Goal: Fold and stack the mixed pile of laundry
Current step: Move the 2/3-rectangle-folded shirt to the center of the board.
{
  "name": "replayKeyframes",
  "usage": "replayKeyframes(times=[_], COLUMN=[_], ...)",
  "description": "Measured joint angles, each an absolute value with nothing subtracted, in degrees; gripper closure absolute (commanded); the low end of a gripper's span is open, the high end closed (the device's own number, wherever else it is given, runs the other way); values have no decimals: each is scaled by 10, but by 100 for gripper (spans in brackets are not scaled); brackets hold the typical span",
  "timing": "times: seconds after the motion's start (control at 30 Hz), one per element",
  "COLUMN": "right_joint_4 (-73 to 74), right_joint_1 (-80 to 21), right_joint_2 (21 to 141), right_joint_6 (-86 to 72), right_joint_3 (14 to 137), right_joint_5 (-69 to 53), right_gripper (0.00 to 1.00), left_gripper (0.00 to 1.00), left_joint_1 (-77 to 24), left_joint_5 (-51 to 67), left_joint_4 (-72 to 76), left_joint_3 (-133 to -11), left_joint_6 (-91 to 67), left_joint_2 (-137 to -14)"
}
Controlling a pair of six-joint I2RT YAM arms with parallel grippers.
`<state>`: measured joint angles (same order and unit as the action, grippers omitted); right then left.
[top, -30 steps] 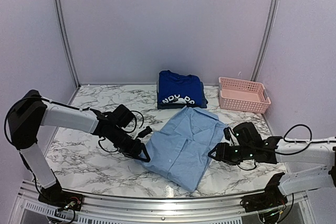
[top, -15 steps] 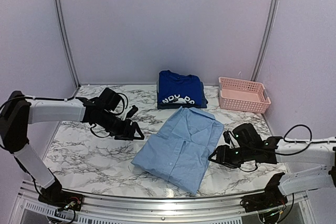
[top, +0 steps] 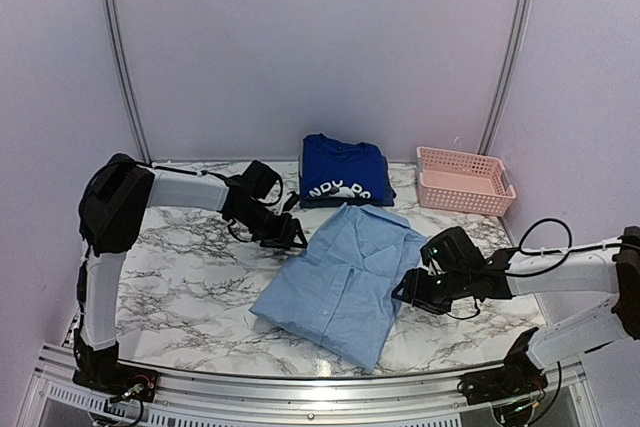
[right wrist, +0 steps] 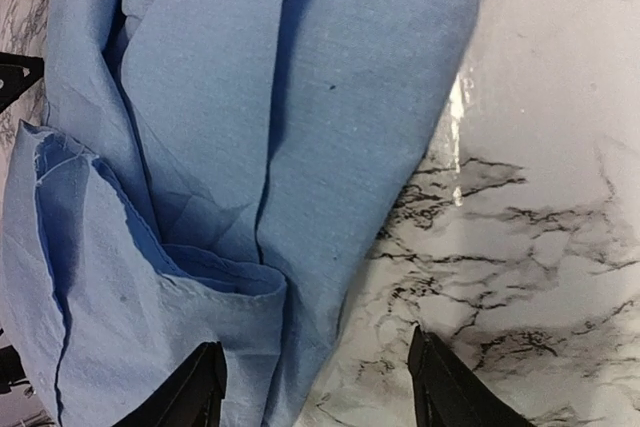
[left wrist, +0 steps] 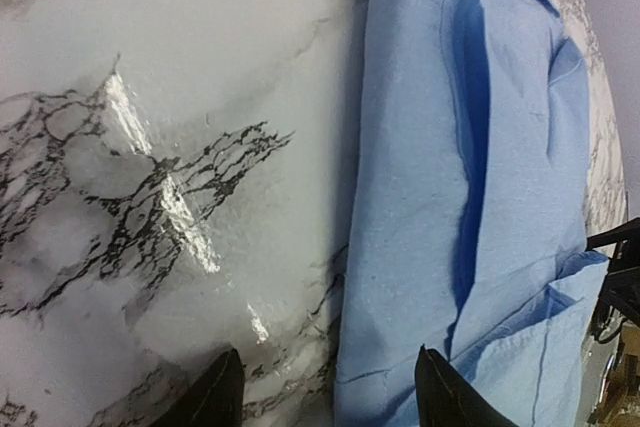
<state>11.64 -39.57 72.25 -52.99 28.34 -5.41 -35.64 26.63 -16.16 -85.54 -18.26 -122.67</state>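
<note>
occluded: royal-blue T-shirt (top: 343,162) lettering, part-readable | cropped: light-blue shirt (left wrist: 470,197), both wrist views

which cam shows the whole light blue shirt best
Top external: the light-blue shirt shows whole. Left wrist catches much of its front, but not all; right wrist much of it too, with a folded corner.

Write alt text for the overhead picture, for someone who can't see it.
A light-blue collared shirt lies on a marble table, with an open left gripper at its far-left edge and an open right gripper at its right edge. Behind it sit a folded royal-blue T-shirt and a pink basket.
</note>
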Motion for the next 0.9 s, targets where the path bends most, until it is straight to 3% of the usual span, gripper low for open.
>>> replayKeyframes(times=[0.03,0.23,0.37,0.63,0.8,0.9], right_joint_4=[116,107,71,0,-29,-24], right_joint_1=[-396,-382,-367,-360,-359,-354], right_joint_2=[718,712,738,853,963,1013], right_joint_6=[-532,-535,-521,-464,-416,-390], right_joint_3=[279,272,276,340,436,493], right_joint_5=[-51,-44,-49,-97,-139,-152], right_gripper=[37,37,40,54,58,55], left_gripper=[46,100,100,100,100,98], left_joint_1=[-359,-400,-422,-414,-371,-344], left_joint_5=[266,276,290,267,262,257], left_joint_4=[-162,-156,-125,-102,-82,-77], left_joint_3=[-861,-862,-791,-566,-555,-589], left_joint_6=[-180,-172,-180,-235,-268,-279], left_joint_2=[-1239,-1251,-1218,-1054,-1050,-1077])
